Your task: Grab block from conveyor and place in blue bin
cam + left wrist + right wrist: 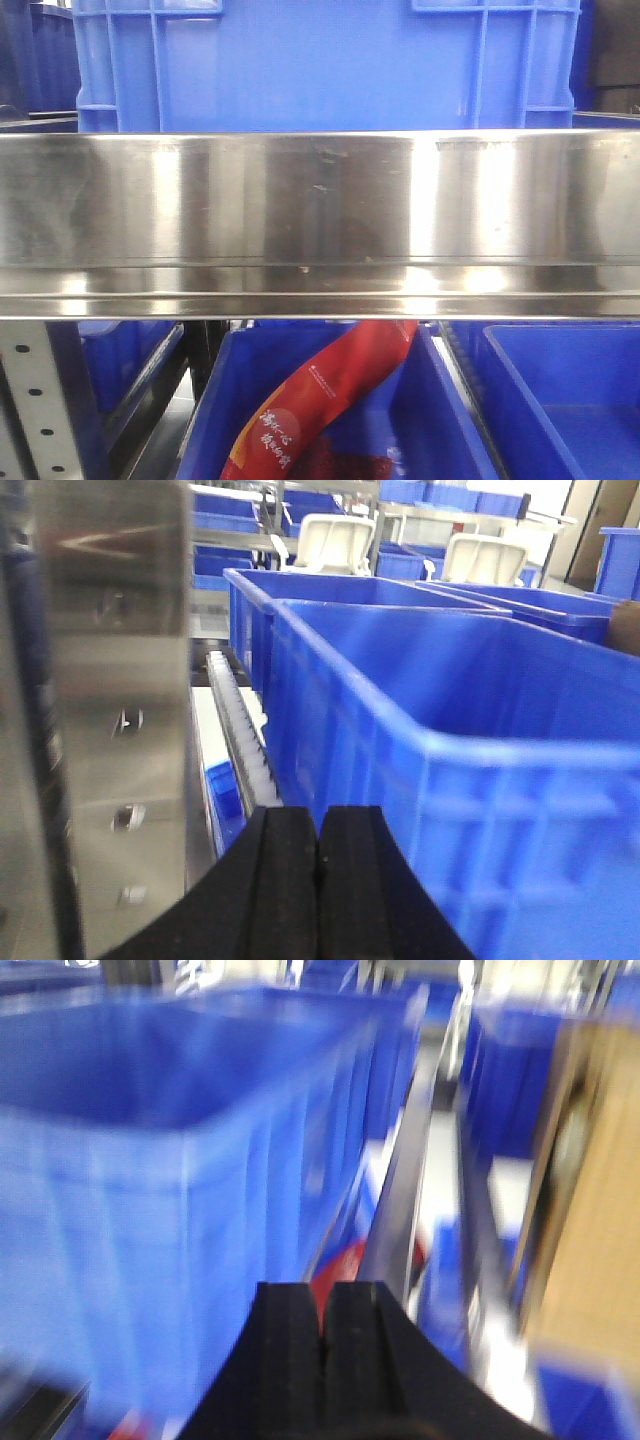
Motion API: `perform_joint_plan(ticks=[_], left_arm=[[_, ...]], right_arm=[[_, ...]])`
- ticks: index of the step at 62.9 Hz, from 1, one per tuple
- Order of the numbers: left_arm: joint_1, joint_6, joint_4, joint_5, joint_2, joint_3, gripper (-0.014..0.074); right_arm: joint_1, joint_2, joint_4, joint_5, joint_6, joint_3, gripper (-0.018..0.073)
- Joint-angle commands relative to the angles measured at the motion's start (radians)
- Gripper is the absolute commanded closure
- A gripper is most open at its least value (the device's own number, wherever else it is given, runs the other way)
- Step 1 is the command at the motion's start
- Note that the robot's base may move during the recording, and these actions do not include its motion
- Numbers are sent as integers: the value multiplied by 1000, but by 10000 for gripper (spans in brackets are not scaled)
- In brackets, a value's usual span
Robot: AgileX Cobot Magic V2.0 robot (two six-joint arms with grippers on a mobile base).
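Observation:
No block shows in any view, and the conveyor belt is out of view too. In the left wrist view my left gripper (319, 815) is shut, its black pads pressed together with nothing between them, close beside the wall of a large blue bin (450, 730). The right wrist view is blurred by motion. There my right gripper (325, 1290) is shut and empty, with a tall blue bin (150, 1160) just to its left. From the front, a blue bin (320, 60) stands behind a wide steel rail (320, 210).
Below the rail, a blue crate (440, 420) holds a red printed package (330, 395), with another blue crate (570, 400) to its right. A steel panel (110, 730) and a white roller track (240, 730) lie left of my left gripper. A brown board (600, 1230) stands at the right.

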Motion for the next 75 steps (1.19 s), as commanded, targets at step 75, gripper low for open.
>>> perform_joint_plan(ticks=[75], left_arm=[[4,-2,-10,-35,-328,87,708]], right_arm=[[-6,-463,-125,-230,7,426,727]])
